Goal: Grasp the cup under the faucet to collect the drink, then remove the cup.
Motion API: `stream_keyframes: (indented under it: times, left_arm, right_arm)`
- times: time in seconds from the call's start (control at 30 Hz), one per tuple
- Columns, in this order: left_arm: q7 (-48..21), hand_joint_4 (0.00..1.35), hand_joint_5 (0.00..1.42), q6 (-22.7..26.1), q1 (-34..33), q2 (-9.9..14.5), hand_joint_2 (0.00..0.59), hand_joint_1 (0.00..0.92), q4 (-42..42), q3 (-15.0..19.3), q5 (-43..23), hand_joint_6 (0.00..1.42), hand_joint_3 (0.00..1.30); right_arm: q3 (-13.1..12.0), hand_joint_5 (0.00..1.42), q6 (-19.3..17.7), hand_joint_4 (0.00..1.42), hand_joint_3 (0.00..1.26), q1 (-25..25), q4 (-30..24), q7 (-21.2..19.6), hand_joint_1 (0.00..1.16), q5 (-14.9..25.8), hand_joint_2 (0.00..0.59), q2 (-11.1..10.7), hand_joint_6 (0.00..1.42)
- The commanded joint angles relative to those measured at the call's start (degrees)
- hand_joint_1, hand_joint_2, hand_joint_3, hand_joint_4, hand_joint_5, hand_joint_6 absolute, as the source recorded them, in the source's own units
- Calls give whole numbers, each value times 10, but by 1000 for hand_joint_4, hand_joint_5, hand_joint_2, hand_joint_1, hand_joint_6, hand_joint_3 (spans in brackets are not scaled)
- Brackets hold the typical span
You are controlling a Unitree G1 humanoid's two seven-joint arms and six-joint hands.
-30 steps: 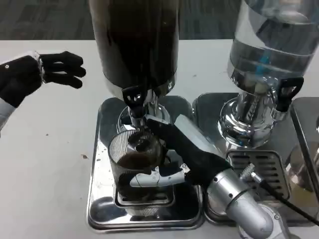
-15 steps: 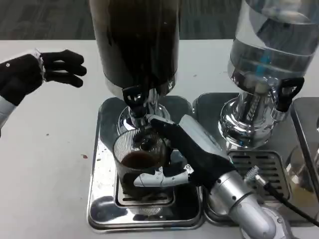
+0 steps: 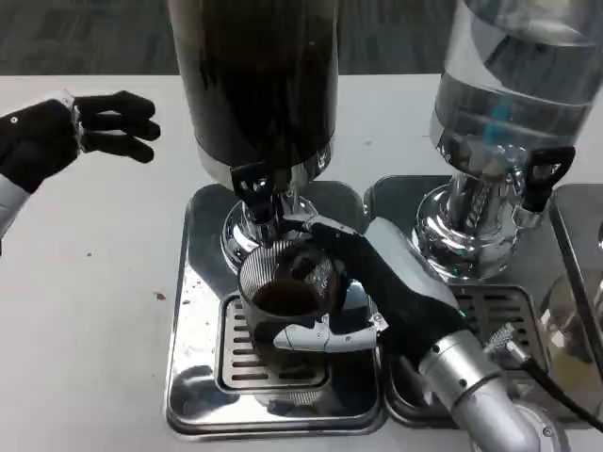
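Head view: white table (image 3: 94, 311) carried two dispensers on steel drip trays, the dark drink dispenser (image 3: 256, 80) at 12 o'clock and a clear water dispenser (image 3: 513, 104) at 2 o'clock. Right hand (image 3: 363, 292) gripped the cup (image 3: 287, 306), which held dark liquid and sat over the drip tray (image 3: 198, 377) grate, just 5 o'clock of the faucet (image 3: 254, 193). Left hand (image 3: 66, 132) hovered at 10 o'clock, empty, fingers loosely apart.

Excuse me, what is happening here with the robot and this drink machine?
The right hand grips a clear cup holding some dark drink, just below the black faucet of the dark dispenser, above the metal drip tray. The left hand hovers over the white table, holding nothing.
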Motion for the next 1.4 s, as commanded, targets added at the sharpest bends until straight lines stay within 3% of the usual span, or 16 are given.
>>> stream_keyframes:
  times: [0.03, 0.67, 1.4]
  left_arm:
    - [0, 387, 436, -13, -7, 3, 123, 0, 11, -7, 9, 359, 386]
    - [33, 368, 421, -47, -1, 4, 121, 0, 39, -11, 55, 348, 368]
    - [34, 362, 419, -69, -7, 1, 123, 0, 74, -24, 68, 345, 357]
  right_arm:
    - [-12, 663, 0, 427, 280, 7, -34, -17, 816, 1, 201, 6, 889]
    - [-60, 667, 17, 429, 291, 67, -98, -25, 816, -5, 208, -4, 902]
    - [-69, 688, 23, 460, 324, 98, -143, -29, 808, -18, 218, 0, 903]
